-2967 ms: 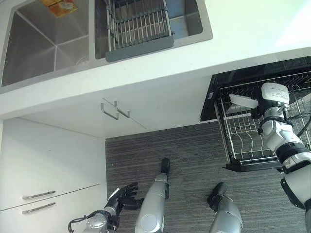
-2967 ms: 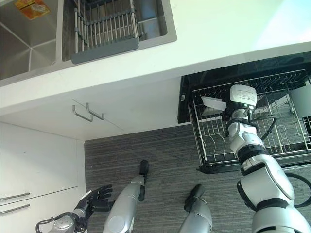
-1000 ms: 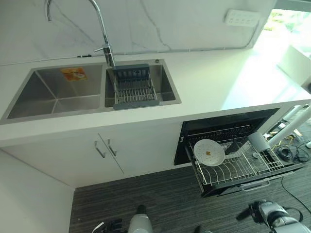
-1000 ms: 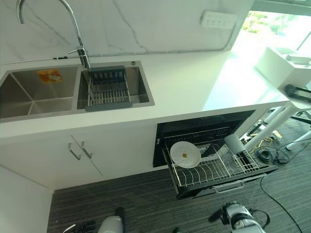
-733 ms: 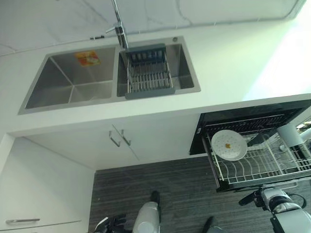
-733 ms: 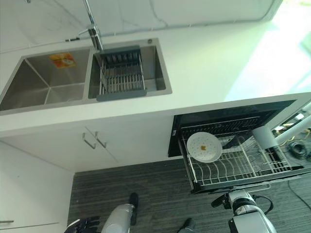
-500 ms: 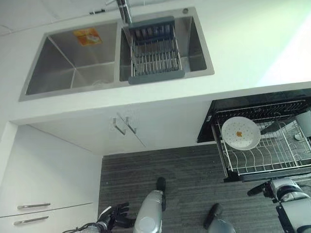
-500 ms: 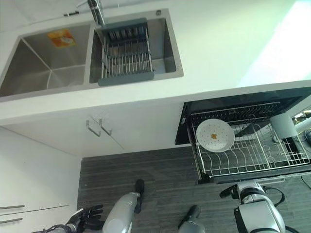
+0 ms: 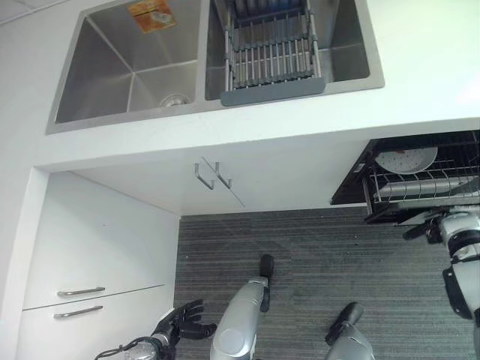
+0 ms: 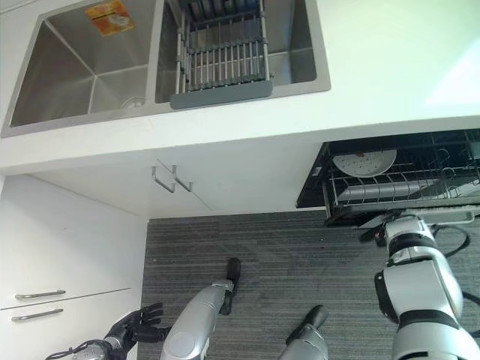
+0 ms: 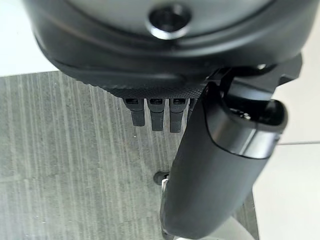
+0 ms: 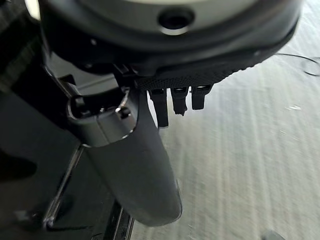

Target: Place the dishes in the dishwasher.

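Observation:
A white plate (image 9: 406,159) with a small orange spot stands in the pulled-out wire rack (image 10: 397,189) of the dishwasher, under the white counter at the right. My right hand (image 10: 373,233) hangs just below the rack's front edge, apart from the plate. Its wrist view shows the right hand (image 12: 135,165) open over the striped floor, fingers straight and holding nothing. Low at the left, beside the white drawers, is my left hand (image 9: 184,322). In its own wrist view the left hand (image 11: 215,165) is open and holds nothing.
A double steel sink (image 9: 127,71) is set in the white counter (image 10: 390,67), with a grey dish rack (image 9: 270,52) across its right basin. White cupboard doors with handles (image 9: 212,174) and drawers (image 9: 82,300) lie below. Grey striped floor (image 9: 315,247) fronts the dishwasher.
The camera has tilted down, shifting the whole scene. Three seconds ago my right hand was up in the rack at the plate; now it hangs below the rack and the plate stands alone.

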Available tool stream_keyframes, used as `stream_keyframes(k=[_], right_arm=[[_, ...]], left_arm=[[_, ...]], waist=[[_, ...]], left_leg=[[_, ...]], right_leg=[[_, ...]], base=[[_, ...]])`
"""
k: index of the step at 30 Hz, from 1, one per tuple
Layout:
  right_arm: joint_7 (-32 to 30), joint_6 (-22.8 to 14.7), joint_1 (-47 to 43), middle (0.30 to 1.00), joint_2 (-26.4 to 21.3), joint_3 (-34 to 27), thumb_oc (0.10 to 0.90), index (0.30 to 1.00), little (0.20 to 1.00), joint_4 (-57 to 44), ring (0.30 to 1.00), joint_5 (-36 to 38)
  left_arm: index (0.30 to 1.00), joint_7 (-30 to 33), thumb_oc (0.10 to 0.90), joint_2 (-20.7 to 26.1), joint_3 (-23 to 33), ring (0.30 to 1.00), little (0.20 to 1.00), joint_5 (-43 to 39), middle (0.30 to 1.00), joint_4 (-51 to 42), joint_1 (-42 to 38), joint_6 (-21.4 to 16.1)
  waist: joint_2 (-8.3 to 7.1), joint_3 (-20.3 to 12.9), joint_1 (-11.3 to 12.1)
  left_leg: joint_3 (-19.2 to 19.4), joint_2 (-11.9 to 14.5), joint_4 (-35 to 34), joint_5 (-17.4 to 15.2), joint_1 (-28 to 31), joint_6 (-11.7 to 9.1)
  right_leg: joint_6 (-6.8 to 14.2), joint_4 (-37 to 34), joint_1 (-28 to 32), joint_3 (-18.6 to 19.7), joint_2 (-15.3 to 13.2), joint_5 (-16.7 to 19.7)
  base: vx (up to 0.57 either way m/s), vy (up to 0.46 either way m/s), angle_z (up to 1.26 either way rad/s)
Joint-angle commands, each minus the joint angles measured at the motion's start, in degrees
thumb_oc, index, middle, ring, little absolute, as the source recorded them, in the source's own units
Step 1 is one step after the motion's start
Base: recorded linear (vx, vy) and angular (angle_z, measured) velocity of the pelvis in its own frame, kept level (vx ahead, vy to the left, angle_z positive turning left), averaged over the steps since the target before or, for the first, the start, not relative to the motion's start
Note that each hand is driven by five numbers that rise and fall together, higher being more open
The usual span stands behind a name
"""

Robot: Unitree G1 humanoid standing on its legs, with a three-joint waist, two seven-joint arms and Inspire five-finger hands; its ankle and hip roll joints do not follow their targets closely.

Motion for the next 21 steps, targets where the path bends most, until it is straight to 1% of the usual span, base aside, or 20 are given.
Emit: stream_keyframes(k=[1,4,6,7,8,10,12,15,16,17,19,21], right_arm=[[-7.6,-5.8,-9.1,0.9,-8.8,7.8,0.8,0.9,0.9,-6.2,0.9,-3.1],[-10.2,-7.0,-13.7,0.9,-9.1,10.6,0.8,0.9,0.9,-6.4,0.9,-2.8],[-11.2,-9.5,-17.6,0.9,-9.3,12.7,0.8,0.9,0.9,-7.0,0.9,-1.0],[-11.4,-9.8,-19.1,0.9,-9.1,13.5,0.8,0.9,0.9,-7.4,0.9,0.8],[-11.5,-10.8,-20.4,0.9,-8.8,14.1,0.8,0.9,0.9,-7.5,0.9,0.6],[-12.9,-15.2,-21.7,0.9,-9.0,15.3,0.8,0.9,0.9,-7.8,0.9,-1.5],[-16.1,-21.1,-23.2,0.9,-9.4,16.5,0.8,0.9,0.9,-8.8,0.9,-3.5],[-17.6,-24.3,-23.6,0.9,-10.5,17.1,0.8,0.9,0.9,-10.2,0.9,-4.8],[-16.1,-24.3,-21.4,0.9,-10.3,15.9,0.8,0.9,0.9,-10.8,0.9,-3.3],[-13.9,-23.3,-18.5,0.9,-10.1,13.9,0.8,0.9,0.9,-11.0,0.9,-1.2],[-7.6,-19.0,-13.1,0.9,-9.6,10.5,0.8,0.9,0.9,-11.2,0.9,1.1],[-2.9,-20.0,-6.3,0.9,-9.0,6.6,0.8,0.9,0.9,-10.9,0.9,1.8]], left_arm=[[0.9,1.0,0.8,3.6,-1.6,0.9,0.9,-1.5,0.9,-0.3,3.0,-1.8],[0.9,0.7,0.8,3.9,-1.5,0.9,0.9,-1.7,0.9,0.1,3.1,-2.1],[0.9,0.1,0.8,4.0,-1.2,0.9,0.9,-2.0,0.9,0.8,3.4,-2.8],[0.9,-0.3,0.8,3.9,-0.9,0.9,0.9,-2.0,0.9,1.1,3.6,-3.2],[0.9,-0.4,0.8,3.6,-0.6,0.9,0.9,-1.8,0.9,1.3,3.7,-3.6],[0.9,-0.6,0.8,3.3,-0.3,0.9,0.9,-1.8,0.9,1.5,4.1,-4.3],[0.9,-1.2,0.8,3.1,-0.2,0.9,0.9,-1.8,0.9,1.3,4.6,-4.7],[0.9,-2.2,0.8,2.9,0.3,0.9,0.9,-2.1,0.9,0.7,5.2,-5.0],[0.9,-2.9,0.8,2.6,1.1,0.9,0.9,-4.0,0.9,0.1,5.2,-5.8],[0.9,-3.2,0.8,2.4,1.8,0.9,0.9,-5.8,0.9,-0.5,5.2,-6.3],[0.9,-3.1,0.8,2.4,3.0,0.9,0.9,-7.5,0.9,-1.7,5.0,-6.6],[0.9,-2.6,0.8,2.3,4.1,0.9,0.9,-8.4,0.9,-2.6,4.7,-6.2]], waist=[[-1.35,-5.1,2.8],[-0.89,-4.9,3.3],[-0.4,-5.0,3.6],[-0.16,-5.1,3.7],[0.03,-5.1,3.9],[0.31,-5.4,4.1],[0.73,-5.7,4.2],[1.05,-6.0,3.9],[0.81,-6.1,3.3],[0.49,-6.0,3.0],[-0.14,-5.9,2.4],[-0.92,-5.9,2.0]], left_leg=[[-2.0,4.7,3.2,-13.6,4.1,-4.7],[-2.4,4.3,3.2,-13.3,3.3,-4.7],[-2.3,4.1,3.2,-13.1,2.5,-4.7],[-2.3,4.0,3.2,-13.0,2.1,-4.7],[-2.3,3.9,3.2,-12.9,1.9,-4.8],[-2.1,3.8,3.2,-12.8,1.6,-4.8],[-2.0,3.6,3.2,-12.8,1.4,-4.9],[-1.5,3.6,3.2,-12.8,1.1,-5.0],[-0.8,3.9,3.2,-12.9,1.0,-5.0],[-0.6,4.2,3.2,-12.9,1.2,-5.1],[-0.1,4.5,3.2,-13.1,1.8,-5.2],[-0.1,4.9,3.2,-13.2,2.3,-5.2]], right_leg=[[1.7,6.1,-6.0,3.0,-2.2,-5.5],[1.8,6.1,-6.5,2.9,-2.4,-5.5],[1.8,6.1,-7.0,2.8,-2.6,-5.7],[1.8,6.1,-7.3,2.8,-2.8,-5.8],[1.8,6.1,-7.4,2.8,-2.9,-5.9],[1.8,6.1,-7.5,2.7,-3.1,-6.0],[1.8,6.1,-7.7,2.7,-3.3,-6.1],[1.9,6.1,-8.2,2.8,-3.5,-6.1],[1.9,6.1,-8.5,3.2,-3.3,-6.3],[1.9,6.1,-8.3,3.2,-3.2,-6.3],[1.8,6.1,-7.9,3.2,-3.0,-6.3],[1.6,6.1,-7.4,3.0,-2.9,-6.1]], base=[[0.04,0.011,0.06],[0.0,0.0,0.0],[-0.01,0.041,-0.01],[-0.01,0.057,-0.01],[0.0,0.052,-0.03],[0.02,0.049,-0.03],[0.02,0.058,-0.02],[-0.02,0.064,0.0],[-0.06,0.053,-0.02],[-0.07,0.035,-0.06],[-0.05,-0.003,-0.02],[-0.04,-0.05,0.05]])
